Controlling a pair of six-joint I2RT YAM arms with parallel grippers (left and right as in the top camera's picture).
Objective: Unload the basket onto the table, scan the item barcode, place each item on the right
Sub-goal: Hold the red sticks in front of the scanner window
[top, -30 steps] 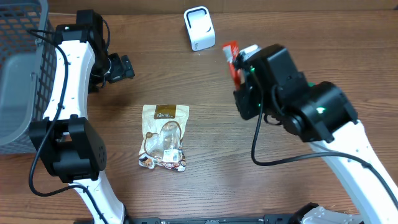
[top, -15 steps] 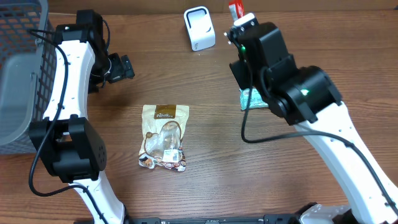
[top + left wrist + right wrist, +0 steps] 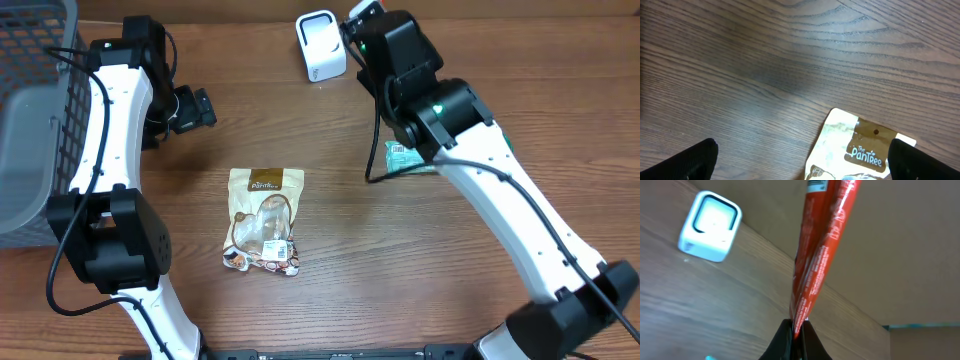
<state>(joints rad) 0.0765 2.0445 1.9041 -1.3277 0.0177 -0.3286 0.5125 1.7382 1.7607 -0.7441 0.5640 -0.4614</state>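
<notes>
I log the right end effector (image 3: 796, 332), clamped on the red packet (image 3: 822, 250), newly swung to 12 o'clock, at the scanner's (image 3: 710, 226) 3 o'clock; scanning looks imminent. The left end effector (image 3: 802, 162) is wide, empty.

Grey mesh basket (image 3: 30, 70) at the wooden table's (image 3: 340, 260) left edge.

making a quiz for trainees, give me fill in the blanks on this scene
The right gripper is shut on a ____ packet. The left gripper has its jaws ____. The snack bag carries the brand name ____.
Missing words: red; open; PanTree.
</notes>
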